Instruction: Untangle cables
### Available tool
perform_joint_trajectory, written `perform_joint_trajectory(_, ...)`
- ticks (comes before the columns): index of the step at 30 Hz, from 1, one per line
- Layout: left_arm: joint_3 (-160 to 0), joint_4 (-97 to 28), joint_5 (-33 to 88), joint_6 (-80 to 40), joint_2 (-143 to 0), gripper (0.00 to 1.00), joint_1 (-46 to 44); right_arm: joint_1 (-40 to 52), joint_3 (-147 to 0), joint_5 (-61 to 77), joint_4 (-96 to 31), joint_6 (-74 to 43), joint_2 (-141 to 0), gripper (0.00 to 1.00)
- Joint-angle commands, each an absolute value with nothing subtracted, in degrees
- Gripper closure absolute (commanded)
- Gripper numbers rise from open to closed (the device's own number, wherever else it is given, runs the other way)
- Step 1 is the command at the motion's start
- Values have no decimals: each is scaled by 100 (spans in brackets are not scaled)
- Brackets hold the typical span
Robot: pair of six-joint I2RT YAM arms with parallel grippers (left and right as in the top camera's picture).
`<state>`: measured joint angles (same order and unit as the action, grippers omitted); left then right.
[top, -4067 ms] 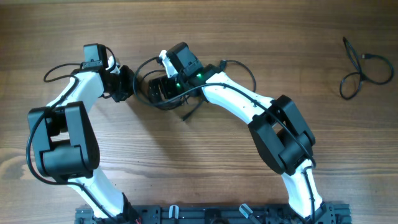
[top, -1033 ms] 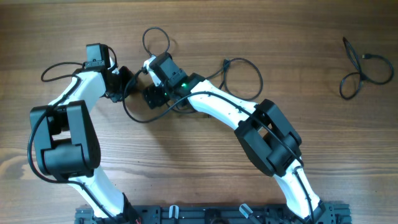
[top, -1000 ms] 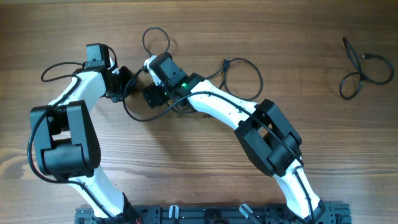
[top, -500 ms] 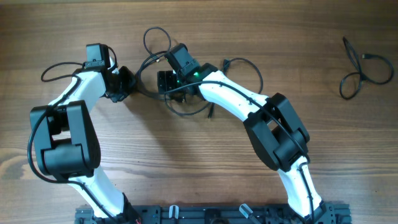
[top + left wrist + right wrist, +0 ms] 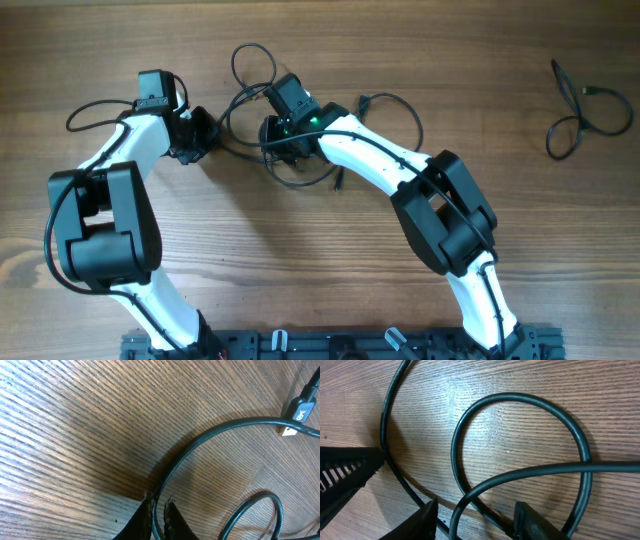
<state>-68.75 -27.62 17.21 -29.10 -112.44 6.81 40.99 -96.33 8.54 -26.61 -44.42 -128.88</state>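
Note:
The cables (image 5: 300, 175) lie tangled mid-table, with loops at the back (image 5: 250, 62) and to the right (image 5: 395, 115). My left gripper (image 5: 207, 135) is shut on one thin black cable (image 5: 200, 442), which runs up between its fingertips (image 5: 159, 502) and arcs right past a plug (image 5: 300, 407). My right gripper (image 5: 272, 135) sits low over the tangle. In its wrist view the gripper (image 5: 477, 510) has its jaws apart, with crossing cable strands (image 5: 520, 475) between them and a round loop (image 5: 520, 402) just ahead.
A separate black cable (image 5: 585, 110) lies looped at the far right of the wooden table (image 5: 300, 260). The left gripper's ribbed finger (image 5: 345, 477) shows at the left edge of the right wrist view, close to the right gripper.
My right gripper has moved right and slightly back onto the tangle, and its jaws have narrowed. The cable loop under it has shifted right. The left arm has held still.

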Motion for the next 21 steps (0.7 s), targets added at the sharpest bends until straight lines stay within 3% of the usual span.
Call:
perform_joint_trajectory(1, -6934, -2742, 1673, -2947, -11218, 88, 659, 4128, -9603, 906, -2668, -4539, -12680, 52)
perform_joint_trajectory(21, -6934, -2742, 1673, -2947, -11218, 86, 659, 4403, -9598, 987, -2659, -4665, -12717, 54)
